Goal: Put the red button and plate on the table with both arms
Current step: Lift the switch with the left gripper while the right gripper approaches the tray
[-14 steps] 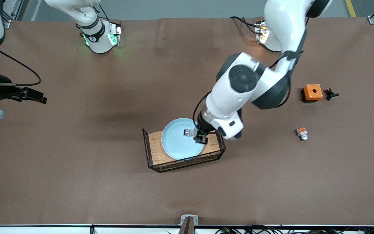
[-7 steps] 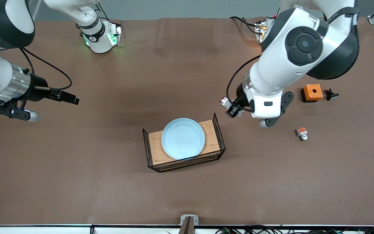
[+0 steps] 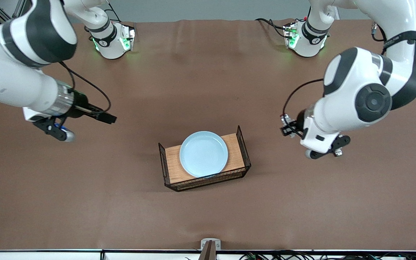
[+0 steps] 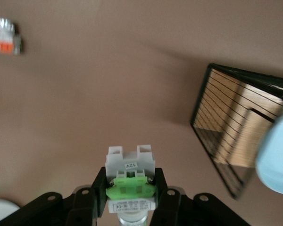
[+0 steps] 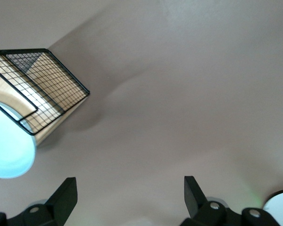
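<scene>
**Button's up and clear of the tray, plate's next for the right arm**

Front view first. My left gripper (image 3: 288,127) hangs over bare table (image 3: 208,216), off toward the left arm's end from the wire tray (image 3: 204,160). From that gripper the tray sits at roughly 8 o'clock in this view. The red button is too small to pick out here. The plate (image 3: 203,154) lies flat in the tray on its wood floor. My right gripper (image 3: 99,116) is over open table toward the right arm's end, and from it the plate lies at about 4 o'clock. Both grippers sit about equally far from the plate, but only the right one is free, so that's my pick for it.

Left wrist view: the fingers are clamped on the red button (image 4: 130,183), green part between the pads, grey-white end sticking out to one side, so its long axis runs across the fingers. There's nothing but table under it, which is what the set-down needs. The orange-topped piece (image 4: 7,38) lies well apart on the sheet, at about 11 o'clock.

Right wrist view: the right gripper's fingers (image 5: 66,197) are spread wide with nothing between them. The plate's rim shows at 9 o'clock, inside the mesh.
</scene>
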### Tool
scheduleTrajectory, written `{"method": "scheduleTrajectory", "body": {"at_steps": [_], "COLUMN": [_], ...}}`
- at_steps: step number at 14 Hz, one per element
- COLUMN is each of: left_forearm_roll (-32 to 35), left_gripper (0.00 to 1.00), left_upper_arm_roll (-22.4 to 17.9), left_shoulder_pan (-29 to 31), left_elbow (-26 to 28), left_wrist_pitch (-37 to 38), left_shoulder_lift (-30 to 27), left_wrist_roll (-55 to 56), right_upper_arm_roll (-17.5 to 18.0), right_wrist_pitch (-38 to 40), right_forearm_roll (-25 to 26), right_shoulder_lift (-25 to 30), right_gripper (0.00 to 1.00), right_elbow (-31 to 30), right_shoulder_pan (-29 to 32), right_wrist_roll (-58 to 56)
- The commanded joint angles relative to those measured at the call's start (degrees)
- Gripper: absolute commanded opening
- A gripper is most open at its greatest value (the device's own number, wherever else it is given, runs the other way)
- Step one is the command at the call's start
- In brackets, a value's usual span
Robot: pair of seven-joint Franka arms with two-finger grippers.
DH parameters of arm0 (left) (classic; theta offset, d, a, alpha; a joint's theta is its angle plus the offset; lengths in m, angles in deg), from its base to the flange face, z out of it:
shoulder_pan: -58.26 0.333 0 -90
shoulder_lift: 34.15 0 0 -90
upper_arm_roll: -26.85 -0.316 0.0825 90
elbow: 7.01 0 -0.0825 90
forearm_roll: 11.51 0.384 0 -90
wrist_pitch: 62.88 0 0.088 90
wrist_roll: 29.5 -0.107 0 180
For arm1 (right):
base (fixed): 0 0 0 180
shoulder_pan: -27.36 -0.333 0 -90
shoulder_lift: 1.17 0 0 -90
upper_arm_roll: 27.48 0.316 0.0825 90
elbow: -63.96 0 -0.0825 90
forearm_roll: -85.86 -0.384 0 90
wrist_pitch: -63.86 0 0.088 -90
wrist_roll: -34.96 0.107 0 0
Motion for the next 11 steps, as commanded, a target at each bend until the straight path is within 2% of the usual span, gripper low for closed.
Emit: {"method": "scheduleTrajectory", "body": {"at_steps": [1,5,9,11], "left_forearm_roll": [-0.48,-0.48,-0.30,1.62], "left_gripper": [0.00,0.00,0.00,0.00], "left_upper_arm_roll": [0.01,0.01,-0.25,-0.34], "left_shoulder_pan": [2.98,7.38,9.58,9.67], "left_elbow": [14.83,20.29,20.65,20.65], "left_wrist_pitch": [-8.86,-15.02,-18.10,-20.56], "left_shoulder_lift": [-6.22,-5.17,-0.96,1.50], "left_wrist_roll": [-12.06,-27.01,-35.64,-36.36], "right_upper_arm_roll": [-0.48,-0.48,-0.48,-0.48], "right_wrist_pitch": [-3.32,-7.80,-10.89,-13.42], "right_forearm_roll": [-1.34,-1.34,-1.25,-1.34], "right_shoulder_lift": [-1.60,-3.71,-5.73,-7.31], "right_gripper": [1.00,1.00,1.00,1.00], "right_elbow": [0.56,0.74,0.74,0.74], "right_shoulder_pan": [-4.37,-8.59,-11.23,-12.73], "right_wrist_roll": [10.49,18.94,22.31,22.39]}}
